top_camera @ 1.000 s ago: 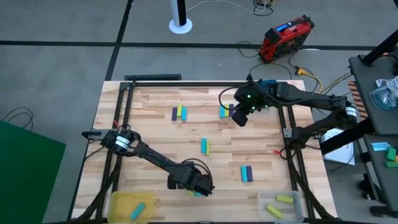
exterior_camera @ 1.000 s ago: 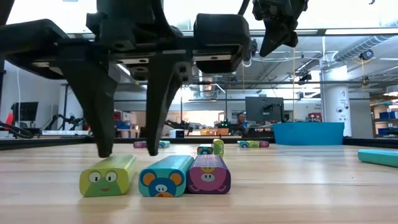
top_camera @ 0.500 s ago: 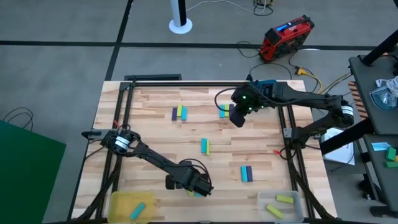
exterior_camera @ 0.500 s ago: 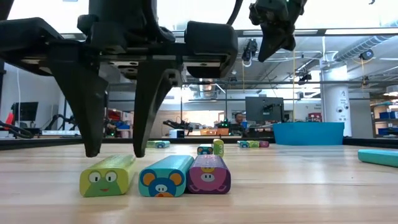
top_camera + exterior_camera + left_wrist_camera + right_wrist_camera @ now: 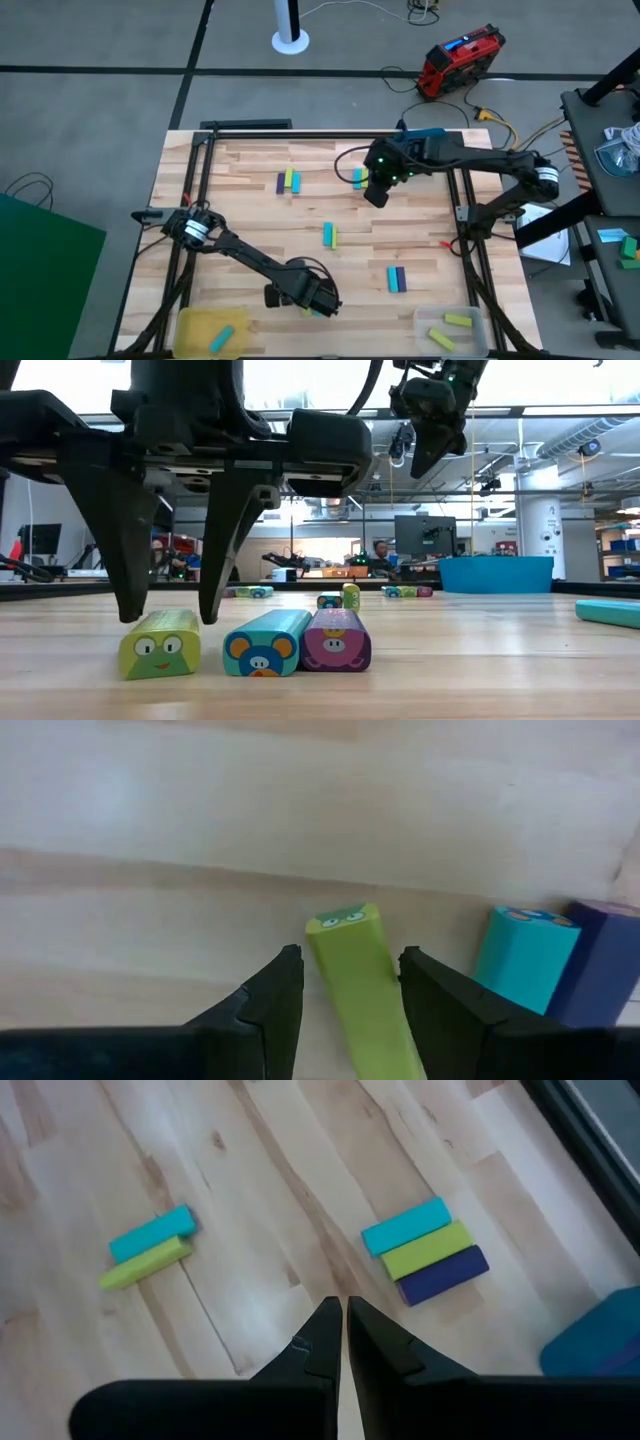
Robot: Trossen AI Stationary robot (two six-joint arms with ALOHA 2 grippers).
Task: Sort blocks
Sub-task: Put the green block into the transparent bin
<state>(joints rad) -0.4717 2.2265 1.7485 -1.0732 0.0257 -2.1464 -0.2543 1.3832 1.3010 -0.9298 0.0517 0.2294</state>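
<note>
Three blocks lie flat on the table near its front edge: a yellow-green one (image 5: 160, 645), a cyan one (image 5: 265, 643) and a purple one (image 5: 336, 640). My left gripper (image 5: 168, 615) is open and comes down over the yellow-green block (image 5: 362, 982), one finger on each long side. It shows near the front edge in the high view (image 5: 305, 300). My right gripper (image 5: 375, 190) hangs shut and empty above the table's far right part, over bare wood (image 5: 338, 1320). My left gripper touches the yellow-green block with the inner side of one finger (image 5: 425, 995), on the long side (image 5: 388, 975) that faces the cyan block. The other finger (image 5: 285, 985) stands a little off. The fingers point down from above. The block lies flat on the table.
More blocks lie in small groups on the wood (image 5: 288, 181) (image 5: 328, 235) (image 5: 397, 279). A yellow tray (image 5: 195, 325) with a cyan block stands at the front left. A clear tray (image 5: 428, 322) with yellow-green blocks stands at the front right. A blue tray (image 5: 495, 573) is at the far right.
My left gripper has gone toward the table's left edge and a little down, so that it now straddles the yellow-green block. That block has turned and slid away from the cyan one. My right gripper has drifted toward the table's left.
</note>
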